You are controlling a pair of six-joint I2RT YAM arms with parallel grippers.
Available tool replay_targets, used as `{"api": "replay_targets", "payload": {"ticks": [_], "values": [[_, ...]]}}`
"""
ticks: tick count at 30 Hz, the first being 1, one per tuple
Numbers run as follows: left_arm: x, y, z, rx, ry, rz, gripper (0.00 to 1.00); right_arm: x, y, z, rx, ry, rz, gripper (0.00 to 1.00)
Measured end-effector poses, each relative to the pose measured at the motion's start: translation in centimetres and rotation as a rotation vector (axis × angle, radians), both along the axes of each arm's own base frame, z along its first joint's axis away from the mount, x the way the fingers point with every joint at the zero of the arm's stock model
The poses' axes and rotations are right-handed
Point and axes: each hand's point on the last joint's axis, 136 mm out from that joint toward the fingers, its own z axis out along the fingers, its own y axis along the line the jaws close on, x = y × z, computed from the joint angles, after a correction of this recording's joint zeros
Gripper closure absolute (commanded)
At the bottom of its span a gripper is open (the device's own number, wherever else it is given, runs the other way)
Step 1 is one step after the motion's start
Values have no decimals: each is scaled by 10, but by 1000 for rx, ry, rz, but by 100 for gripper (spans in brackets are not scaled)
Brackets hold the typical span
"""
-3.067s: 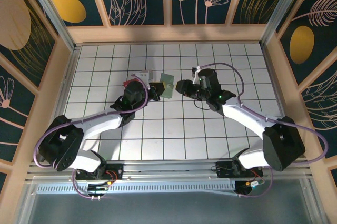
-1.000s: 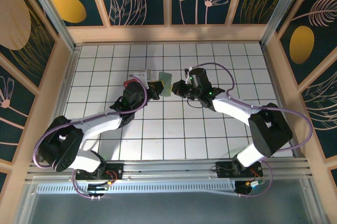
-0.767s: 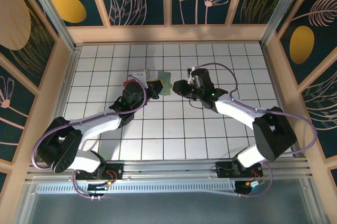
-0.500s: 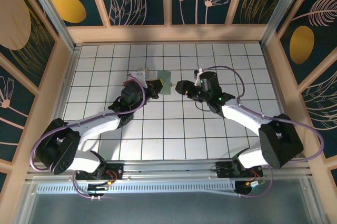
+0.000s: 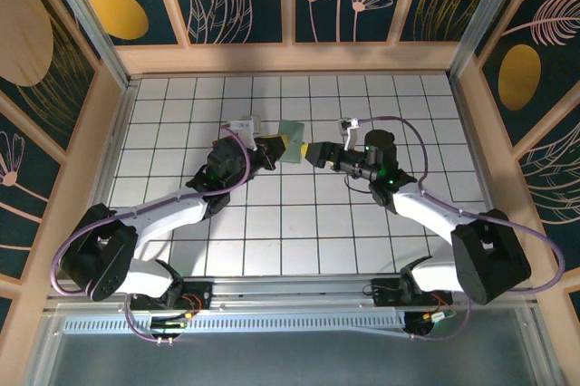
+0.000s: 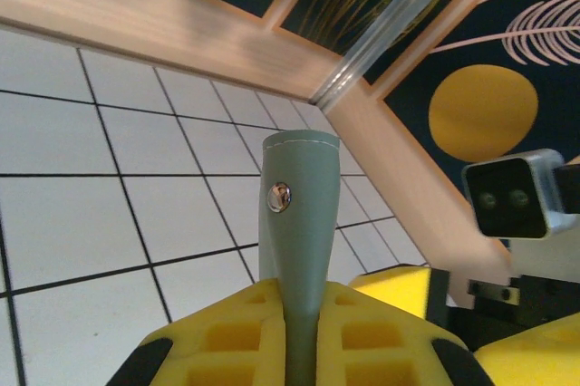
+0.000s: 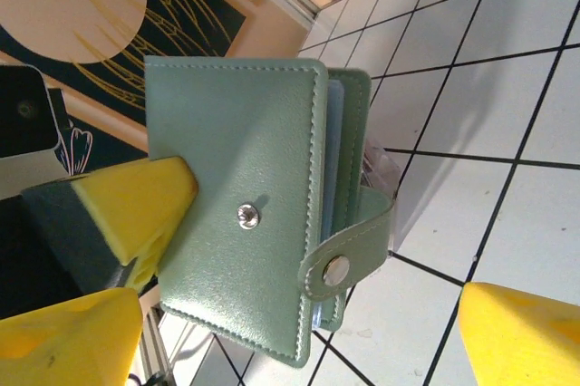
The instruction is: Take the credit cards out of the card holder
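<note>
I hold the card holder [image 7: 245,196] clamped upright above the table in the left gripper [image 5: 275,145], its opening edge facing the right gripper [image 5: 313,152]. That one is spread wide and empty. The strap looks unsnapped, I think. Compared with half a second ago, the right arm has drawn back slightly — no credit cards out yet.

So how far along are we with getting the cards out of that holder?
Done: the left gripper has the card holder clamped, off the table. In hand: the right gripper sits open beside it, not yet gripping it. Left: the holder is folded shut and no credit cards are out, so every card remains to pull.
</note>
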Motion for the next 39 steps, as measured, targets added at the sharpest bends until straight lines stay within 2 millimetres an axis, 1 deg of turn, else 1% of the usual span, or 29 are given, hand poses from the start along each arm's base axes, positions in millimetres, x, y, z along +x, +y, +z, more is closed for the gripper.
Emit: {"api": "replay_targets", "payload": {"ticks": [1, 4, 7, 10, 12, 15, 18, 22, 27, 34, 39], "values": [[-1, -2, 2, -4, -3, -11, 100, 1, 1, -1, -2, 2, 3, 12], [-4, -6, 6, -16, -12, -40, 100, 4, 3, -5, -15, 0, 7, 20], [-7, -9, 9, -27, -19, -67, 100, 6, 1, -6, -16, 2, 6, 31], [-10, -12, 15, -48, -33, -88, 100, 11, -6, -4, 5, 0, -6, 39], [-11, -13, 19, -61, -40, -98, 100, 12, -14, -4, 33, 1, -17, 42], [-13, -15, 21, -71, -43, -114, 100, 9, -22, -11, 59, 26, -19, 42], [-15, -17, 24, -81, -47, -134, 100, 3, -22, -13, 77, 37, 3, 43], [-20, -21, 31, -108, -58, -166, 100, -2, -18, 1, 119, 4, 48, 45], [-24, -24, 43, -152, -78, -199, 100, -8, -20, 16, 188, -33, 94, 48], [-32, -29, 52, -185, -85, -253, 100, -16, -20, 25, 274, -48, 159, 59], [-38, -32, 61, -214, -97, -297, 100, -20, -18, 32, 318, -58, 201, 61]]}}
